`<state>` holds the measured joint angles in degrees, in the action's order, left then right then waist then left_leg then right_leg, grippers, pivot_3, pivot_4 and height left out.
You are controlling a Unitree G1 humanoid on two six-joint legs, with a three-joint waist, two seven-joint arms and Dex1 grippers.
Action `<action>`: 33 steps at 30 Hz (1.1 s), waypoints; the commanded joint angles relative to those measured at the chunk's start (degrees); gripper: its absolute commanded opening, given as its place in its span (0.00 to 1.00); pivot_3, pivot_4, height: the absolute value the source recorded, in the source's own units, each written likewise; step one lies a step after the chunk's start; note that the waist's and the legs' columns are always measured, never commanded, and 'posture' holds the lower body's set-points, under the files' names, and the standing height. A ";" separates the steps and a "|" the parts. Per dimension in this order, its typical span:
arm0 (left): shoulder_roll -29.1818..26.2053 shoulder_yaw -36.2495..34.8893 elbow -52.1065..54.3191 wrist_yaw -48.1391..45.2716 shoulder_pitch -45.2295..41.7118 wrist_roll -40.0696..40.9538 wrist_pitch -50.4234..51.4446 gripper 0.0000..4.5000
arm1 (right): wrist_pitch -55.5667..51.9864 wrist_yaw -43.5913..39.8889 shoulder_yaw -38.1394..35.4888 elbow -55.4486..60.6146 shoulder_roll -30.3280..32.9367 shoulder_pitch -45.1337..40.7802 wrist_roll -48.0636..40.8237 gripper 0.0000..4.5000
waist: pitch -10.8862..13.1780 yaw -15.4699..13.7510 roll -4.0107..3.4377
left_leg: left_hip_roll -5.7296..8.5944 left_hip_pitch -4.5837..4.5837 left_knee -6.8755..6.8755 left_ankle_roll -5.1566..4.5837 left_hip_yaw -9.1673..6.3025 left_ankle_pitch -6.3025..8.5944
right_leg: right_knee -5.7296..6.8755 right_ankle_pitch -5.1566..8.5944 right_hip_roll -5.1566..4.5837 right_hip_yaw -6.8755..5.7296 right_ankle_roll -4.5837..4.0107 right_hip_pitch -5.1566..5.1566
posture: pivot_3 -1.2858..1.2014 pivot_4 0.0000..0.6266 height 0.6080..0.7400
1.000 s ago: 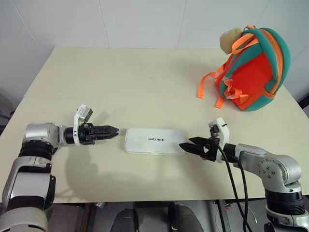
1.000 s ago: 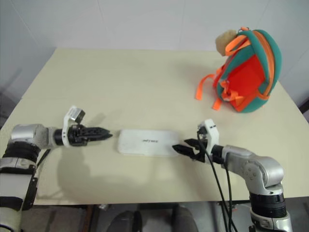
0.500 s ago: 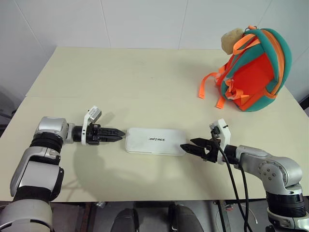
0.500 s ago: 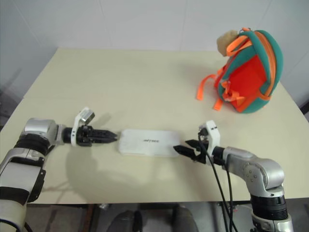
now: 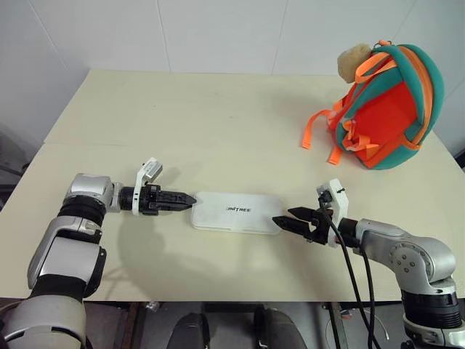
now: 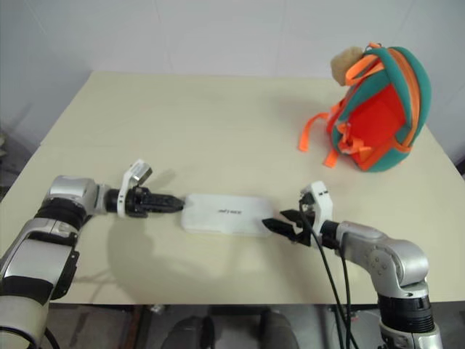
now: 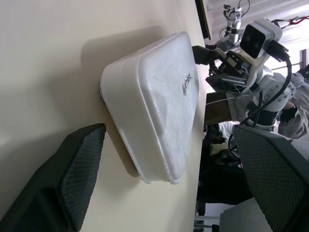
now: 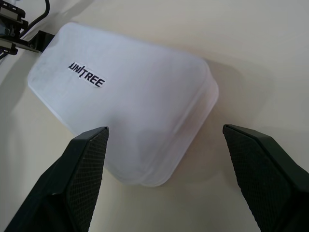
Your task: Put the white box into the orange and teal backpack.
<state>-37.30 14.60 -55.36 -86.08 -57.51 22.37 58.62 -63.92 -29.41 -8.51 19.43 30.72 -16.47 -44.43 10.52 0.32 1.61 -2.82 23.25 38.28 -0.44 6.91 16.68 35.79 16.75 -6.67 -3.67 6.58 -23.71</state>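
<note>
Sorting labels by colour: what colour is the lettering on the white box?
Dark, near black, on the white box; clearest in the right wrist view.

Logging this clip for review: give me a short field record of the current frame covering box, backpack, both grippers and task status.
white box: flat on the table, near the front edge, lettering up
orange and teal backpack: upright at the far right of the table, apart from the box
left gripper: open, at the box's left end
right gripper: open, at the box's right end
held: nothing lifted
task status: box not yet in the backpack
</note>
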 commanded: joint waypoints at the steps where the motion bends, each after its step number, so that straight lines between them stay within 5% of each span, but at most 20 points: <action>1: 1.22 -0.20 -0.69 -6.41 -0.80 0.30 0.70 1.00 | 0.69 -0.27 -0.81 2.14 0.37 0.10 -0.86 1.00 | 0.00 -0.25 0.00 | 0.01 0.00 0.01 0.00 0.00 0.00 | 0.00 0.00 -0.01 0.00 0.00 0.00 | 0.52 0.24 1.00; 22: 2.35 0.28 5.43 -6.41 0.79 3.15 4.44 1.00 | 0.07 -0.09 3.35 3.75 -1.93 -0.41 -2.55 1.00 | 0.00 -0.15 0.00 | 0.00 0.01 0.00 0.01 0.00 -0.01 | -0.03 0.00 0.01 0.00 0.00 0.00 | 0.52 0.24 1.00; 33: 4.19 -3.22 0.52 -6.30 -1.60 2.14 0.30 1.00 | 0.63 -0.59 3.51 4.35 -0.76 0.64 -1.94 1.00 | 0.00 -0.17 0.00 | 0.00 0.02 0.00 0.01 0.01 -0.01 | -0.04 0.00 0.01 -0.01 0.00 0.00 | 0.52 0.24 1.00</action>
<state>-33.29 11.82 -54.89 -86.08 -57.89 24.49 60.08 -63.99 -29.20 -4.85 21.55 29.30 -16.22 -45.79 10.52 0.15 1.62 -2.82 23.27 38.28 -0.42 6.92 16.67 35.75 16.75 -6.66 -3.68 6.58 -23.71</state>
